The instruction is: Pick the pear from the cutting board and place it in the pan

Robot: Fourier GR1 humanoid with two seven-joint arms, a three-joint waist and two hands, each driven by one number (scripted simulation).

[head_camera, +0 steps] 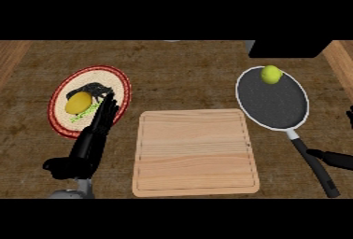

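Head view: pear in pan, far from right hand.

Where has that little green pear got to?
In the head view the pear lies inside the pan at the counter's right, near the pan's far rim, well clear of the cutting board in the middle.

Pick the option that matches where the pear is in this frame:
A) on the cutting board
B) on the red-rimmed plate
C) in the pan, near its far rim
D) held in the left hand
C: the yellow-green pear lies inside the dark pan by its far rim, while the cutting board is bare and the left hand is open with straight fingers.
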